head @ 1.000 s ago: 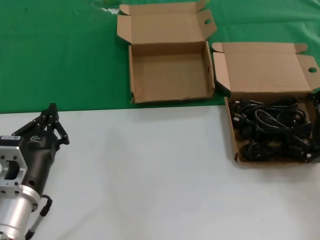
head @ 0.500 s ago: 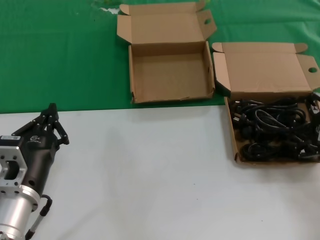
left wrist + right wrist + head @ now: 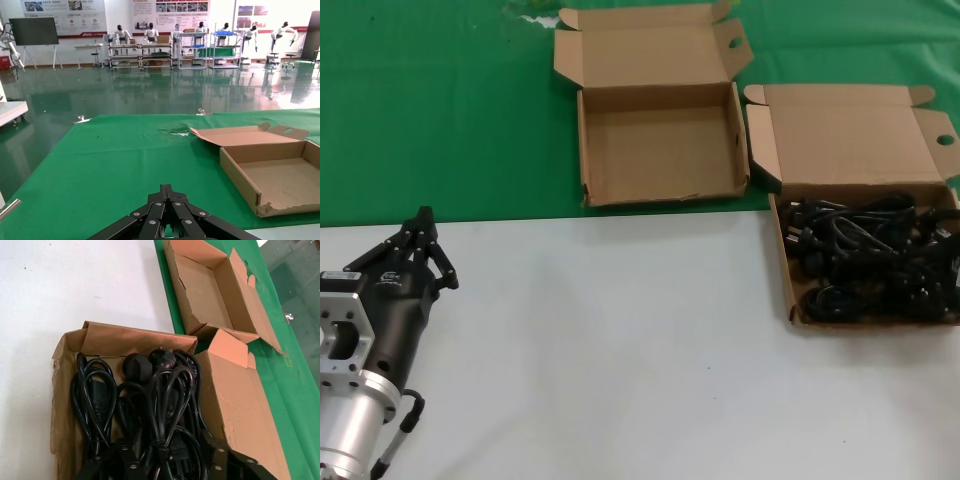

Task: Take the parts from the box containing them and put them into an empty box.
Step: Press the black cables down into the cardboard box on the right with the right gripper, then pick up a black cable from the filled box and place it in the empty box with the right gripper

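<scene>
The wider box (image 3: 790, 290) at the tabletop's right edge is cut off in the head view. Its tangled cords (image 3: 150, 410) cannot be counted. The right gripper is in view, down among the cords.

Matt brown cardboard boxes (image 3: 660, 150) — glossy black cords (image 3: 160, 405) — green cloth (image 3: 440, 110).

The light is bright and even from above, and shadows are soft. The white desk (image 3: 620, 340) gives no strong glare. In the left wrist view the hall floor (image 3: 150, 97) shines with reflections. The black cords (image 3: 150, 405) are dark, with only small highlights. All views look sharp.
</scene>
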`<move>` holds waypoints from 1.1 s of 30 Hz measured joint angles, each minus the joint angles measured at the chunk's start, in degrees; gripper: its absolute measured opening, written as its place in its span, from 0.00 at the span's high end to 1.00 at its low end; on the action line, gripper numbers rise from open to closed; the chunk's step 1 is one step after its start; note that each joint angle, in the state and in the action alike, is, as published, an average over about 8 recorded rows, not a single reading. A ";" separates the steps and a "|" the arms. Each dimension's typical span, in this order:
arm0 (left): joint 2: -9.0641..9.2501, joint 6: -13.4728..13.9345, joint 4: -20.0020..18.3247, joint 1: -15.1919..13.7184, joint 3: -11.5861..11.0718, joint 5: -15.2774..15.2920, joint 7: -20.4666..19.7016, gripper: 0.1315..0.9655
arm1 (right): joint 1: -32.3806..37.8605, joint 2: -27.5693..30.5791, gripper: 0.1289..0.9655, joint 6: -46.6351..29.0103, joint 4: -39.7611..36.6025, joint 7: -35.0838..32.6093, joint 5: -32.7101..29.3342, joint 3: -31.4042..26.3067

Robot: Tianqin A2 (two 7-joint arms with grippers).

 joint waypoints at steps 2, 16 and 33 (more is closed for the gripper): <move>0.00 0.00 0.00 0.00 0.00 0.00 0.00 0.99 | 0.02 -0.10 0.58 0.01 -0.15 -0.17 0.03 0.04; 0.00 0.00 0.00 0.00 0.00 -0.01 0.00 0.99 | -0.68 -0.27 0.83 0.44 -0.13 -0.77 0.27 0.49; 0.00 0.00 0.00 0.00 0.00 -0.01 0.00 0.99 | -0.55 2.97 0.92 0.17 4.75 2.60 0.05 2.06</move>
